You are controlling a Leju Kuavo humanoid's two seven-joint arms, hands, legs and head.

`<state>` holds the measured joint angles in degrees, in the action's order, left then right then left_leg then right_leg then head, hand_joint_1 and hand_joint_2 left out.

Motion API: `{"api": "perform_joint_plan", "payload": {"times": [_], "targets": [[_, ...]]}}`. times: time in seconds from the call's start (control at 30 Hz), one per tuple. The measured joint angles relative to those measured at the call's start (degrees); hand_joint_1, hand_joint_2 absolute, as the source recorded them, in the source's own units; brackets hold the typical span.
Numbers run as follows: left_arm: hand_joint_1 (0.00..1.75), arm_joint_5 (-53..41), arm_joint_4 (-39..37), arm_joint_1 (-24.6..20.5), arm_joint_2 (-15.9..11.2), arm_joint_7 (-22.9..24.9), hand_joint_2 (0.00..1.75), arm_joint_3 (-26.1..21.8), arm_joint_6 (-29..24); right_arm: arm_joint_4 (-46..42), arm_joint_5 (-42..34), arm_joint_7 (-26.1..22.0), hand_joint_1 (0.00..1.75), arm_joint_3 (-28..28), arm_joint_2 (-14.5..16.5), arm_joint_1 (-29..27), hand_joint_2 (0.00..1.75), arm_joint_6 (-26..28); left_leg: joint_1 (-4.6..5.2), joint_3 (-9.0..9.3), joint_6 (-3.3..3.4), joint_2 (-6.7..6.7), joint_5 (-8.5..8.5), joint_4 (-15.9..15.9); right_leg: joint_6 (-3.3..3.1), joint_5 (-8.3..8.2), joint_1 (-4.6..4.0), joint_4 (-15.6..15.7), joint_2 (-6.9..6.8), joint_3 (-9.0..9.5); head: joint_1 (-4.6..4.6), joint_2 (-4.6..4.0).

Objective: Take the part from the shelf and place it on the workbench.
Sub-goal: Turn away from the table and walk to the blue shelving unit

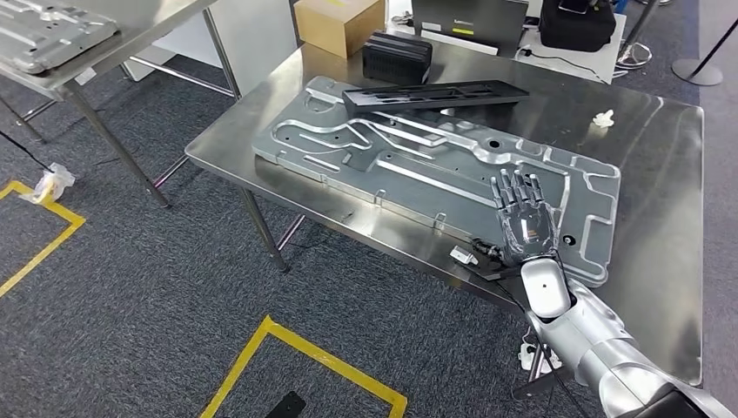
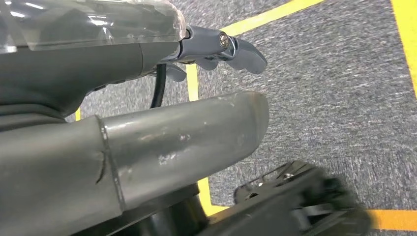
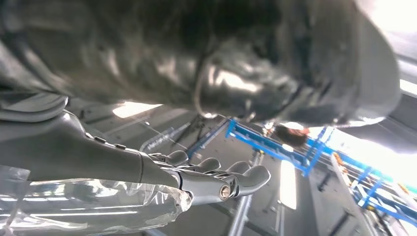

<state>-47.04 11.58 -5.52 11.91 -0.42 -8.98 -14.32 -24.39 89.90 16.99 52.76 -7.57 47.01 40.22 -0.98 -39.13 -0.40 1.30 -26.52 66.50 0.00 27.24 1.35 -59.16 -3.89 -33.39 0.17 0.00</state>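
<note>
Head view: the large grey metal plate (image 1: 435, 170) is seen lying flat on the steel worktop (image 1: 661, 139), with a long black strip (image 1: 435, 94) laid across its far edge. The right hand (image 1: 525, 219) is held up in the air, well clear of the plate, palm down, fingers (image 1: 515, 187) spread and straight, nothing pinched between them. In the right wrist view the same fingers are shown stretched out and apart, with blue framing blurred behind them.

The left hand (image 2: 216, 46) is seen in the left wrist view, hanging over grey carpet with yellow floor tape (image 2: 194, 88); its fingers look loosely curled, but how far they are closed cannot be told.

By the look of it, the plate is already set down, so the release is judged to be over, the right hand being open and empty. The next move is done well if the hand is kept clear, so the plate is not dragged toward the near edge, where its corner lies close to the rim. A small white tag and dark cable (image 1: 474, 255) are fixed to the wrist and move with it. A second plate (image 1: 48, 35) is seen on another table at the far left.
</note>
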Motion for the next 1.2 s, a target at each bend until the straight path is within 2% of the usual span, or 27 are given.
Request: {"api": "perform_joint_plan", "payload": {"times": [0.07,0.1,0.17,0.2,0.27,0.3,0.33,0.37,0.4,0.43,0.47,0.53,0.6,0.63,0.67,0.7,0.73,0.77,0.83,0.87,0.9,0.93,0.97,1.03,1.1,1.13,1.2], "targets": [[0.00,0.00,0.00,-0.10,0.01,-0.01,0.00,-0.03,-0.03,0.03,0.01,0.01,0.00,0.04,-0.01,0.08,0.00,0.00,0.70,3.17,0.76,2.42,1.74,-6.18,0.42,0.26,-0.38,-0.04,-1.12,0.25,0.03,0.00],[0.00,0.00,0.00,-0.13,0.01,-0.01,0.00,-0.05,-0.03,0.04,0.02,0.01,0.00,0.07,0.00,0.11,0.00,0.00,1.02,3.65,1.06,3.01,1.74,-7.30,0.66,0.33,-0.57,-0.01,-1.69,0.36,0.05,0.00],[0.00,0.00,0.00,-0.06,0.01,0.00,0.00,-0.11,-0.04,0.05,0.04,0.01,0.00,0.12,0.14,0.19,0.00,0.01,1.16,3.61,1.60,1.81,1.93,-7.58,1.25,0.42,-0.68,0.19,-2.78,0.58,0.08,0.00],[0.00,0.00,0.00,0.01,0.01,0.00,0.00,-0.14,-0.04,0.05,0.04,0.01,0.00,0.16,0.21,0.24,0.00,0.01,1.07,3.70,1.93,1.15,2.14,-7.89,1.55,0.74,-0.58,0.03,-2.50,0.64,0.10,0.00],[0.00,-0.04,0.00,-0.02,0.02,0.00,0.00,-0.16,-0.04,0.07,0.07,0.01,0.00,0.24,0.28,0.39,0.00,0.01,0.77,3.90,2.69,-0.13,2.64,-8.53,1.99,2.93,-0.24,-2.90,0.04,-0.54,0.15,0.00],[0.00,-0.06,0.00,-0.09,0.03,0.00,0.00,-0.17,-0.04,0.11,0.08,0.01,0.00,0.28,0.18,0.37,0.00,0.01,0.73,3.87,2.92,-0.79,2.77,-8.64,2.06,4.65,-0.11,-6.06,1.78,-1.96,0.20,0.00],[0.00,-0.08,0.00,-0.16,0.03,0.00,0.00,-0.17,-0.04,0.16,0.10,0.00,0.00,0.34,0.10,0.27,0.00,0.01,0.74,3.80,3.08,-1.53,2.84,-8.62,2.09,6.40,-0.07,-9.90,2.90,-3.84,0.21,0.00],[0.00,-0.09,0.00,-0.17,0.04,0.00,0.00,-0.18,-0.04,0.26,0.11,-0.01,0.00,0.40,0.01,0.09,0.00,-0.01,0.78,3.75,3.15,-2.36,2.87,-8.55,2.13,7.47,-0.08,-13.23,3.47,-5.56,0.23,0.00],[0.00,-0.09,0.00,-0.12,0.04,0.00,0.00,-0.19,-0.04,0.35,0.12,-0.01,0.00,0.46,-0.07,-0.08,0.00,-0.01,0.82,3.71,3.16,-3.23,2.87,-8.43,2.16,7.54,-0.07,-15.08,3.74,-6.63,0.22,0.00],[0.00,-0.09,0.00,-0.06,0.04,0.00,0.00,-0.19,-0.04,0.43,0.13,-0.02,0.00,0.51,-0.08,-0.18,0.00,-0.01,0.84,3.69,3.15,-4.07,2.86,-8.28,2.16,6.52,-0.06,-14.83,3.86,-6.74,0.22,0.00],[0.00,-0.11,0.00,-0.03,0.05,0.00,0.00,-0.20,-0.04,0.49,0.13,-0.03,0.00,0.54,-0.08,-0.21,0.00,-0.01,0.84,3.69,3.10,-4.88,2.82,-8.10,2.11,4.52,-0.02,-12.32,4.08,-5.77,0.22,0.00],[0.00,-0.20,0.00,-0.09,0.11,0.00,0.00,-0.20,-0.03,0.52,0.14,-0.08,0.00,0.58,-0.11,-0.13,0.00,0.00,0.85,3.45,2.79,-6.33,2.68,-7.63,1.89,0.81,0.22,-4.84,6.46,-2.67,0.21,0.00],[0.00,-0.29,0.00,-0.19,0.17,0.00,0.00,-0.20,-0.02,0.58,0.15,-0.16,0.00,0.60,-0.17,-0.12,0.00,-0.01,0.72,2.85,2.19,-7.67,2.75,-7.34,1.62,-0.29,0.30,-0.86,8.71,-1.06,0.19,0.00],[0.00,-0.31,0.00,-0.19,0.17,0.00,0.00,-0.20,-0.01,0.61,0.15,-0.19,0.00,0.61,-0.16,-0.13,0.00,-0.01,0.62,2.57,1.79,-8.35,2.93,-7.35,1.43,-0.17,0.21,-0.64,8.81,-0.96,0.18,0.00],[0.00,-0.32,0.00,-0.12,0.17,0.00,0.00,-0.20,-0.01,0.61,0.15,-0.21,0.00,0.62,-0.08,-0.11,0.00,-0.01,0.52,2.41,1.38,-9.04,3.12,-7.49,1.16,-0.28,0.19,-0.53,8.14,-0.91,0.19,0.00],[0.00,-0.32,0.00,-0.01,0.17,0.00,0.00,-0.21,-0.02,0.61,0.15,-0.22,0.00,0.63,0.02,-0.04,0.00,-0.01,0.51,2.24,1.04,-8.92,3.08,-7.39,0.81,-0.43,0.24,-0.26,7.40,-0.75,0.19,0.00],[0.00,-0.32,0.00,0.06,0.17,0.00,0.00,-0.21,-0.02,0.60,0.15,-0.22,0.00,0.63,0.12,0.05,0.00,0.00,0.61,1.87,0.74,-7.95,2.61,-6.71,0.37,-0.59,0.36,0.06,6.66,-0.54,0.04,0.00],[0.00,-0.32,0.00,0.03,0.16,0.00,0.00,-0.22,-0.03,0.60,0.15,-0.23,0.00,0.64,0.20,0.13,0.00,0.00,0.72,1.00,0.49,-6.32,1.47,-4.88,0.00,-0.71,0.46,0.37,5.87,-0.33,-0.11,0.00],[0.00,-0.33,0.00,-0.14,0.15,0.00,0.00,-0.22,-0.03,0.62,0.15,-0.25,0.00,0.64,0.16,0.14,0.00,0.00,0.64,-2.19,0.08,-2.94,-2.05,1.91,-0.50,-0.70,0.33,0.56,4.24,-0.11,-0.43,0.00],[0.00,-0.33,0.00,-0.22,0.15,0.00,0.00,-0.22,-0.04,0.63,0.15,-0.28,0.00,0.64,0.14,0.10,0.00,0.00,0.49,-3.98,-0.13,-2.20,-3.52,5.60,-0.56,-0.64,0.24,0.54,3.37,-0.09,-0.44,0.00],[0.00,-0.32,0.00,-0.22,0.15,0.00,0.00,-0.22,-0.04,0.64,0.15,-0.36,0.00,0.64,0.12,0.05,0.00,0.00,0.36,-5.11,-0.29,-1.87,-4.11,7.92,-0.59,-0.57,0.19,0.53,2.55,-0.07,-0.44,0.00],[0.00,-0.31,0.00,-0.20,0.15,0.00,0.00,-0.22,-0.04,0.66,0.15,-0.45,0.00,0.65,0.12,0.02,0.00,0.00,0.26,-5.24,-0.39,-1.68,-3.68,8.25,-0.55,-0.50,0.17,0.51,1.76,-0.02,-0.45,0.00],[0.00,-0.28,0.00,-0.18,0.15,0.00,0.00,-0.22,-0.04,0.66,0.15,-0.56,0.00,0.66,0.14,0.03,0.00,0.00,0.20,-4.13,-0.39,-1.43,-2.27,6.22,-0.45,-0.39,0.17,0.50,1.00,0.09,-0.45,0.00],[0.00,-0.25,0.00,-0.26,0.14,0.00,0.00,-0.22,-0.03,0.66,0.15,-0.75,0.00,0.66,0.17,0.14,0.00,0.00,0.50,0.36,-0.08,0.69,1.11,-1.85,-0.07,-0.04,0.01,0.48,-0.42,0.48,-0.46,0.00],[0.00,-0.22,0.00,-0.49,0.15,0.01,0.00,-0.23,0.00,0.70,0.15,-0.95,0.00,0.67,0.22,0.38,0.00,0.00,0.98,3.15,0.64,2.47,2.49,-7.16,0.47,0.29,-0.38,0.48,-1.58,0.81,-0.38,0.00],[0.00,-0.20,0.00,-0.56,0.15,0.02,0.00,-0.24,0.02,0.73,0.15,-1.04,0.00,0.67,0.36,0.52,0.00,0.00,1.22,3.32,0.99,2.52,2.29,-7.71,0.75,0.39,-0.58,0.55,-2.11,0.94,-0.34,0.00],[0.00,-0.16,0.00,-0.55,0.16,0.07,0.00,-0.29,0.03,0.79,0.15,-1.14,0.00,0.70,0.84,0.77,0.00,-0.01,1.15,3.30,1.75,1.19,2.48,-8.06,1.39,0.67,-0.53,0.66,-2.71,1.26,-0.29,0.00]]}}
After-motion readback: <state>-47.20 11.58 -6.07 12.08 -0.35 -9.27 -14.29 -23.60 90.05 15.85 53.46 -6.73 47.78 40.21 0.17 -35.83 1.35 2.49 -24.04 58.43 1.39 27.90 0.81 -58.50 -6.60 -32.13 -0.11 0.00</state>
